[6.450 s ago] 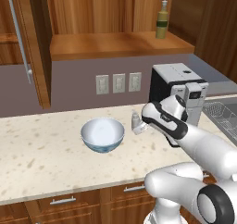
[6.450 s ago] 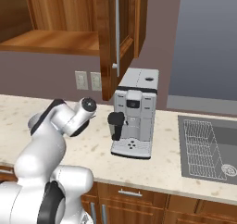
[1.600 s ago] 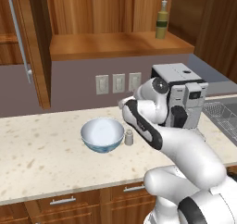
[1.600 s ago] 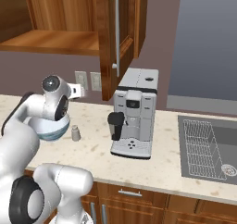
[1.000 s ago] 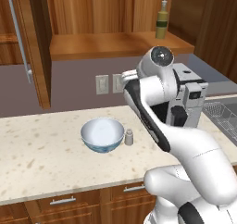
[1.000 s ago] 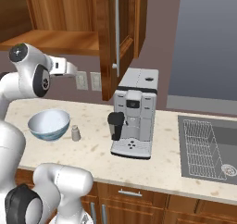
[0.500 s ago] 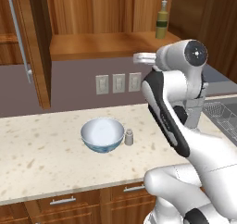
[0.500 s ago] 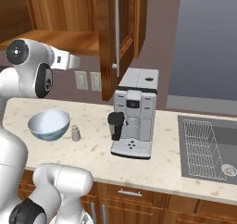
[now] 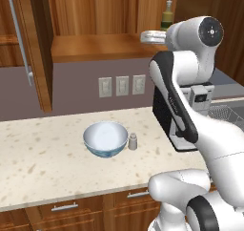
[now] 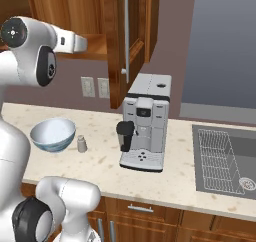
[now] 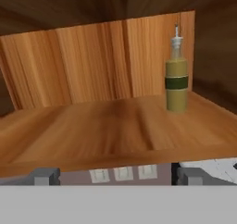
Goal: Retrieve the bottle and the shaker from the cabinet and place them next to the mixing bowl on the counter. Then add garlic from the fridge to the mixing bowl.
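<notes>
The olive-green bottle stands upright at the right end of the open cabinet's shelf, also seen as the bottle above my arm. My gripper is open and empty at the shelf's front edge, left of the bottle and short of it; it shows as the gripper and gripper. On the counter the small pale shaker stands just right of the blue-patterned mixing bowl, shaker beside bowl. The garlic and fridge are out of view.
The cabinet door hangs open with its silver bar handle; another open door is at the left. A coffee machine stands right of the shaker. A sink lies further right. Wall outlets sit under the shelf.
The shaker, held earlier, now stands beside the bowl. Over the last several seconds my arm rose from counter height to the cabinet shelf, gripper staying open.
</notes>
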